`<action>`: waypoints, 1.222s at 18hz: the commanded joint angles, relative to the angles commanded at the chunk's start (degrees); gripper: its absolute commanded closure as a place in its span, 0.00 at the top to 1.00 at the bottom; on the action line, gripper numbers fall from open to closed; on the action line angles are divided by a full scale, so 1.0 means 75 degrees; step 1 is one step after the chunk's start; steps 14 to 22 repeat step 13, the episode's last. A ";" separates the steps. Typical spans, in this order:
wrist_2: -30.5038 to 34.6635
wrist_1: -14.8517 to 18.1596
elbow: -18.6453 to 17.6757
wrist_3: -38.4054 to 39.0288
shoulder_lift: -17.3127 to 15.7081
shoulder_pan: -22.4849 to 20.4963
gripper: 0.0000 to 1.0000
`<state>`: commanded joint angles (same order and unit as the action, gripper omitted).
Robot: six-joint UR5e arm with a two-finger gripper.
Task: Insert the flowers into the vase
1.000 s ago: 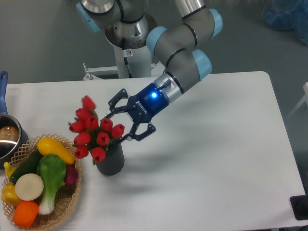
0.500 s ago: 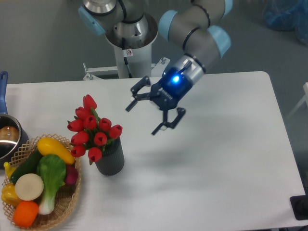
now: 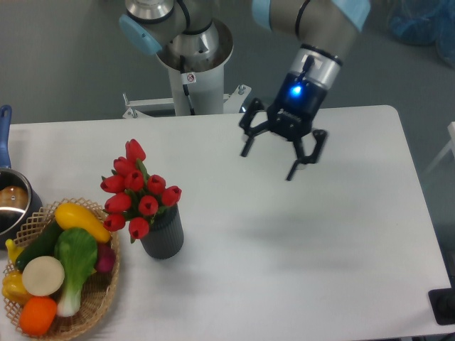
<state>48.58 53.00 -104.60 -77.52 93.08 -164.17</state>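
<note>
The flowers, a bunch of red tulip buds with green stems, stand in the vase, a dark grey ribbed cylinder on the table left of centre. The buds lean out to the left over the vase's rim. My gripper hangs well to the upper right of them, above the table's back middle, open with nothing between its fingers. A blue light glows on its wrist.
A wicker basket of toy vegetables sits at the front left, close beside the vase. A blue-handled metal pot is at the left edge. The arm's base column rises behind the table's back edge.
The open gripper has drawn away from the flowers, rising and moving right toward the table's back. The flowers stay in the vase, shifted only slightly.
</note>
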 joint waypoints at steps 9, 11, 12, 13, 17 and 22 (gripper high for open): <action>0.2671 0.0105 0.0528 -0.0023 0.0222 -0.0118 1.00; 0.3199 0.0152 0.0540 -0.0023 0.0304 -0.0095 1.00; 0.3457 0.0222 0.0563 -0.0035 0.0398 -0.0095 1.00; 0.3680 0.0397 0.0691 -0.0035 0.0491 -0.0083 1.00; 0.3680 0.0397 0.0691 -0.0035 0.0491 -0.0083 1.00; 0.3680 0.0397 0.0691 -0.0035 0.0491 -0.0083 1.00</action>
